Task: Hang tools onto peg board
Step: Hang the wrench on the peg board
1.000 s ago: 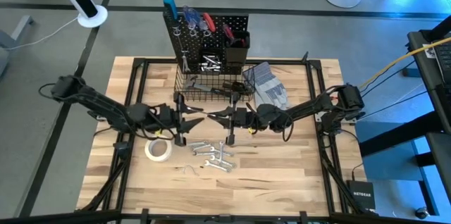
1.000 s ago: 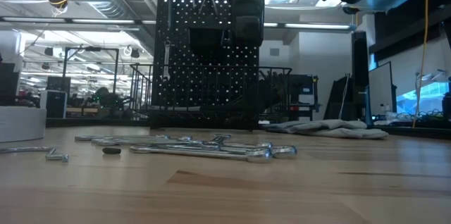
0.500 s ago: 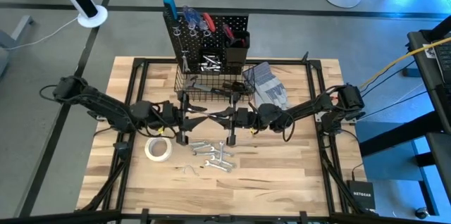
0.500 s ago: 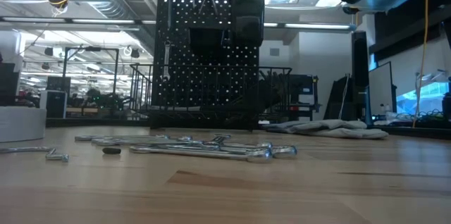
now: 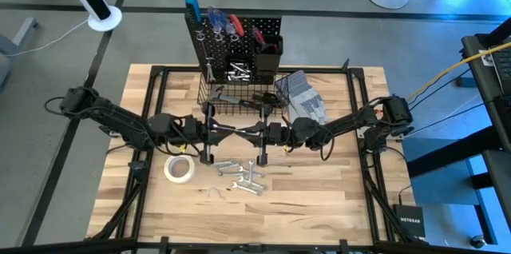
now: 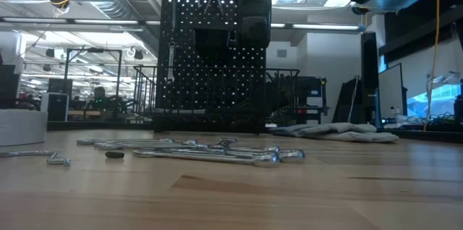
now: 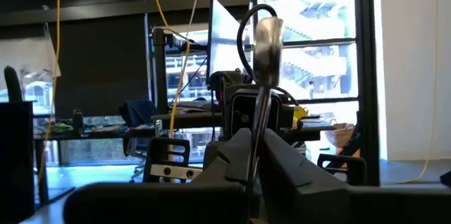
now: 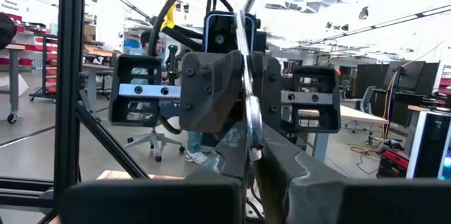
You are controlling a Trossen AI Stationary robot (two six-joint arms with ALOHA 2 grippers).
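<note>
Both pairs of jaws are closed on one silver wrench (image 5: 233, 130), which spans the gap between the left gripper (image 5: 214, 131) and the right gripper (image 5: 257, 132). The two face each other tip to tip above the middle of the worktop (image 5: 343, 198), just in front of the wire basket (image 5: 239, 102). In the left wrist view the wrench stands up from between that arm's fingers, its rounded head well above them, with the other gripper close behind. The right wrist view shows the same bar pinched between its own fingers.

This looks like a handover, and the point of care is that only one side should let go. The giving jaws should open fully before either arm pulls back, so the bar is not twisted. The receiving side needs a hold low on the shaft, leaving the ring end free for a hook.

The peg board (image 5: 231, 42) stands at the far edge, already carrying red- and blue-handled tools. More wrenches (image 5: 241, 176) lie loose on the worktop beside the white tape roll (image 5: 179, 169), and the grey gloves (image 5: 303, 98) rest by the basket.
</note>
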